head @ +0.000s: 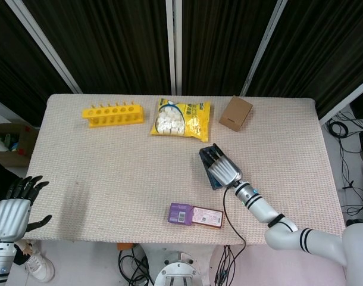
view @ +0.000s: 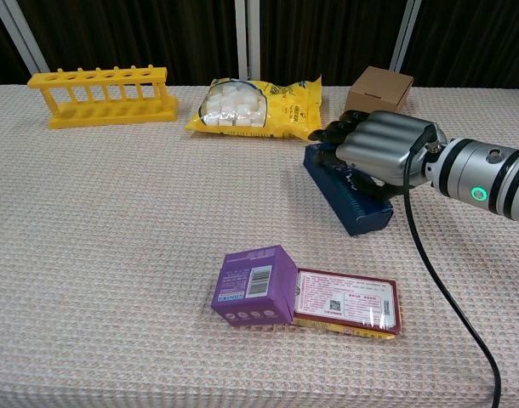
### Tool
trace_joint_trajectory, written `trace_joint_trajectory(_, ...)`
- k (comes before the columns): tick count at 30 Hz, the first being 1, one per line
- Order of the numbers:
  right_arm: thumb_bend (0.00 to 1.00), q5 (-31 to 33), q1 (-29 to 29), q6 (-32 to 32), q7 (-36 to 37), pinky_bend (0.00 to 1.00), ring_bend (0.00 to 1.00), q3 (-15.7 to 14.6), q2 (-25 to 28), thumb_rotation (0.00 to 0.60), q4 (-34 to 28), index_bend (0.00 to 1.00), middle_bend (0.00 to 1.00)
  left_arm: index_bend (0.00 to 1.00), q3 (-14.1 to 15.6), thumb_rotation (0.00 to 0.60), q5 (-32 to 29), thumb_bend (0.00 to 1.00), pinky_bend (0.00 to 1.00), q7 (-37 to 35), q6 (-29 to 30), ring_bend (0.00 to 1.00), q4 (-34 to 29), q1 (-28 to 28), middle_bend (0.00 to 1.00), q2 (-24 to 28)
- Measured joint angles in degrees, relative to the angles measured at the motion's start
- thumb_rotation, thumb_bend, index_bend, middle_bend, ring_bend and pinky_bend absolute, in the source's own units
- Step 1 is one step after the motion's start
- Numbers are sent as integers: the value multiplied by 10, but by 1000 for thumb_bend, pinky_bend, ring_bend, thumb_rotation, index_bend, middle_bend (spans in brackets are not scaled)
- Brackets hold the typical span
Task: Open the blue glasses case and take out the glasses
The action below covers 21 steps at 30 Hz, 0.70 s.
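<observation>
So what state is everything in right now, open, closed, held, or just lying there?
blue glasses case: closed, gripped by the right hand.
right hand: wrapped over the case.
left hand: empty, fingers apart, off the table edge.
cardboard box: closed.
yellow bag: sealed, lying flat.
yellow rack: upright.
purple box: closed.

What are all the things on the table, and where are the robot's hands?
test tube rack: 1, yellow, far left of the table
snack bag: 1, yellow, far middle
cardboard box: 1, brown, far right of the bag
glasses case: 1, blue, centre right, closed, under the right hand
small box: 1, purple, near edge
flat packet: 1, red, touching the purple box
table: 1, beige woven cover
left hand: fingers apart, off the near left corner
right hand: grips the glasses case
</observation>
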Motion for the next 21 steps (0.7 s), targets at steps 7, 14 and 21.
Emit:
trace_joint_trajectory(7, 718, 108, -10, -12, 14, 0, 0, 17, 45, 600, -32, 198, 0, 219, -2, 600, 3, 33, 102, -3, -6, 97, 4, -5, 135, -2)
trace_joint_trajectory(14, 557, 171, -25, -15, 37, 0, 0, 7, 128, 600, -119, 198, 3, 219, -3, 600, 3, 33, 102, -2, -8, 97, 4, -8, 135, -3)
trace_joint_trajectory(21, 177, 128, -38, 15, 77, 0, 0, -13, 144, 600, -124, 196, 0, 219, -4, 600, 1, 33, 102, 3, -13, 97, -2, -10, 135, -4)
